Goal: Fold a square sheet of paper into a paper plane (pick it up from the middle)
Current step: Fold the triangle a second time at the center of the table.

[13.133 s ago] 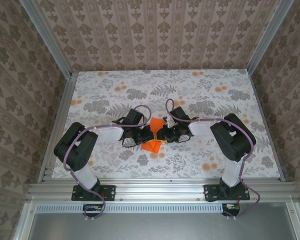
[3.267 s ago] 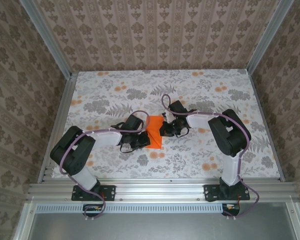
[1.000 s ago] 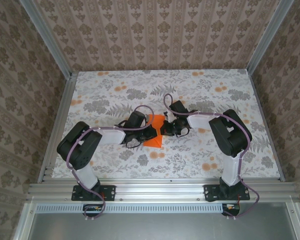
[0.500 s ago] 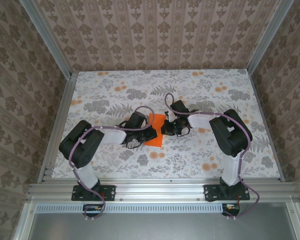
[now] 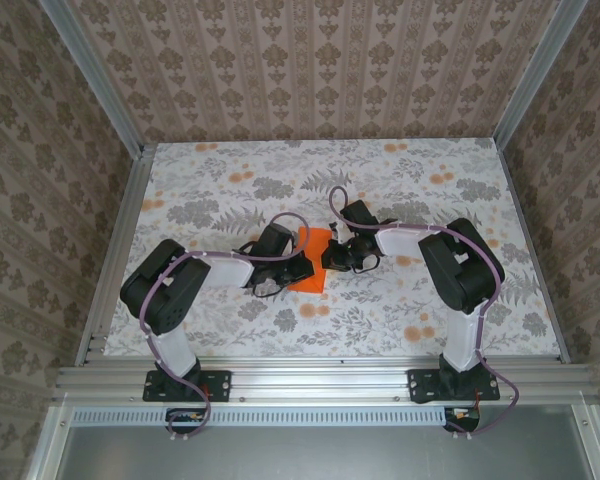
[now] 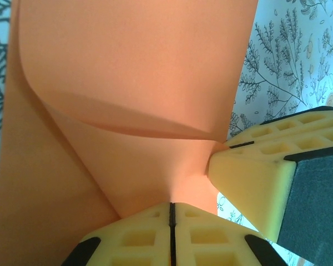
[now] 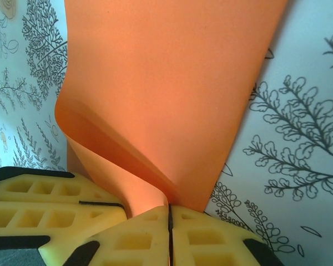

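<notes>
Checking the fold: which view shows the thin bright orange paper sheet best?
Left wrist view: the bright orange paper sheet is close, its lifted flap curling over a diagonal crease. Right wrist shows one curled edge; top external, a small distant patch.

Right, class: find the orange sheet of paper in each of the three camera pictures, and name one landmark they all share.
Top external: the orange sheet is at mid-table, just below the picture's centre.
Left wrist: the sheet takes up the upper left and centre, curling above the left gripper.
Right wrist: the sheet spans the upper middle, running down to the right gripper.
Shared landmark: the leaf-printed tabletop.
</notes>
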